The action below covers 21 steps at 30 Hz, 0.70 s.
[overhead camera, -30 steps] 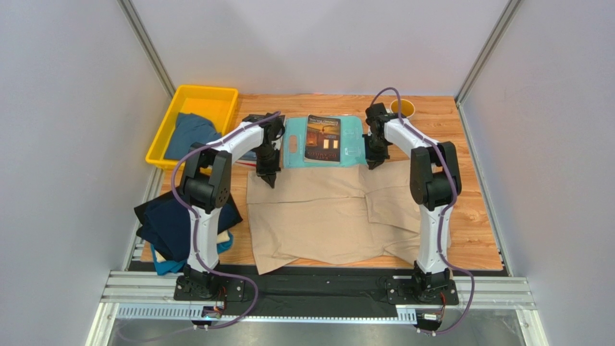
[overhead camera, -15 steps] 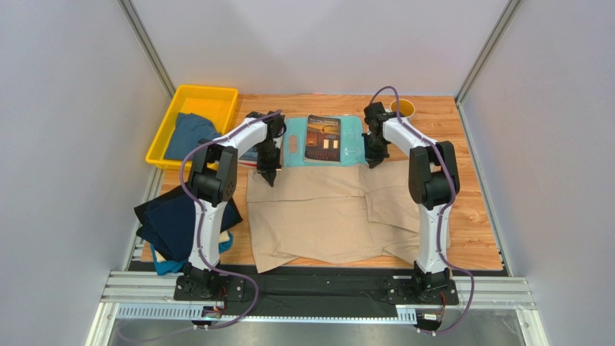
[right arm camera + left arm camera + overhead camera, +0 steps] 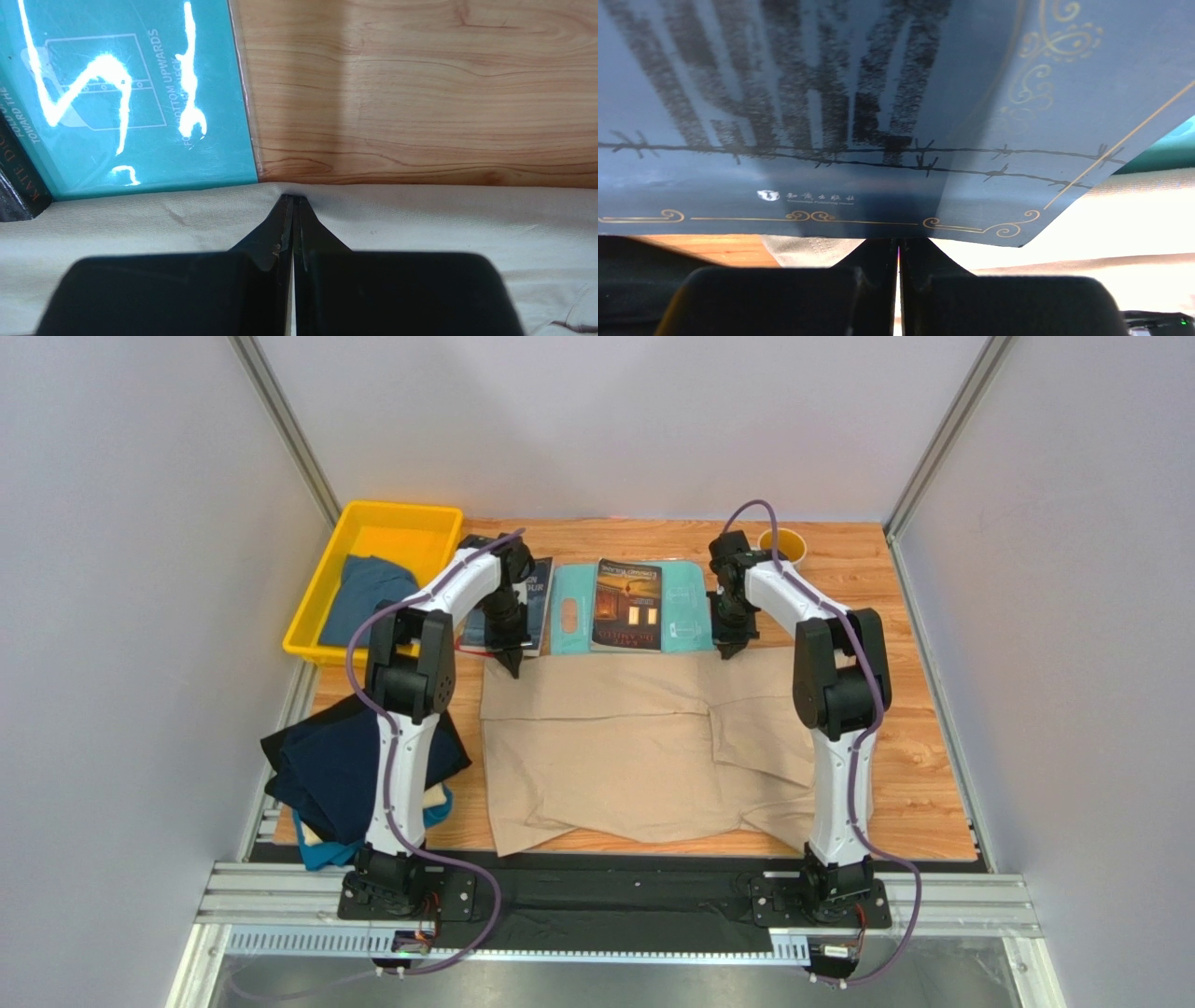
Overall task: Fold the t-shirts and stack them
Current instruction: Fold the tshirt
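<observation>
- Left gripper [image 3: 898, 246]: fingers [image 3: 877, 257] were pressed fully together, with no gap.
- Its tips sat at the far-left corner of the large plain beige cloth t-shirt [image 3: 631, 756]. They were just under the edge of a dark blue book with barbed-wire cover art [image 3: 878, 105]. Couldn't tell whether any cloth was pinched between them.
- Right gripper [image 3: 293, 204]: fingers [image 3: 275, 234] were also closed tight.
- Those tips touched the beige t-shirt's far edge where it met the wooden table [image 3: 421, 84], just beside the corner of the flat light-teal board [image 3: 140, 91]. Couldn't tell if it had cloth either.
- The beige t-shirt lay spread across the middle of the top view. Its far edge ran between the two grippers and its near edge reached toward the bottom of the frame.
- A dark navy t-shirt [image 3: 344, 763] was heaped at lower left, overhanging the table edge. A teal t-shirt [image 3: 320, 857] poked out beneath it.
- A dusty blue t-shirt [image 3: 368, 595] sat inside the yellow plastic bin [image 3: 400, 510] at upper left.
- A dark-covered book [image 3: 627, 602] lay on the light-teal board at upper centre.
- A yellow cup [image 3: 783, 546] stood at upper right.
</observation>
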{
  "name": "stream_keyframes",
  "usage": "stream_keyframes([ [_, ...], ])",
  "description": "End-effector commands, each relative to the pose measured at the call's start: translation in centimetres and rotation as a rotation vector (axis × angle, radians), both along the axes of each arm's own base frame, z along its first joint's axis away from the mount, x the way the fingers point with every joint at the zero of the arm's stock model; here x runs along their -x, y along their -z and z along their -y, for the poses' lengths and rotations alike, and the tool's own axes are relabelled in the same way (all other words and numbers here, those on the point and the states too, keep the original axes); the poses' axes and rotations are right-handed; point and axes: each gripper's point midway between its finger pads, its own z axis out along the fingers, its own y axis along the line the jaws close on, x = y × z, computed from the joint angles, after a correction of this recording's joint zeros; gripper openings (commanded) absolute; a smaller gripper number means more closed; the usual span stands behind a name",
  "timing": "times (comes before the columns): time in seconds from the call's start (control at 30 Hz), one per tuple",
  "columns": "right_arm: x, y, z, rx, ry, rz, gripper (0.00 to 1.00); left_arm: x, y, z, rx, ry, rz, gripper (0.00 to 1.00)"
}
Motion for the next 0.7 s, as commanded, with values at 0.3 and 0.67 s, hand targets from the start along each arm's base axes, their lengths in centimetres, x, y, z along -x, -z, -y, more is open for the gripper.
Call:
stream_keyframes([
  [0.3,-3.1,0.0,2.0,0.069,0.096,0.051,0.00,-2.1,1.2,-0.1,-0.014,0.035,0.041,0.00],
  [0.67,-1.6,-2.1,1.4,0.007,0.106,0.078,0.26,-2.8,-0.9,1.8,0.089,0.020,0.073,0.13],
])
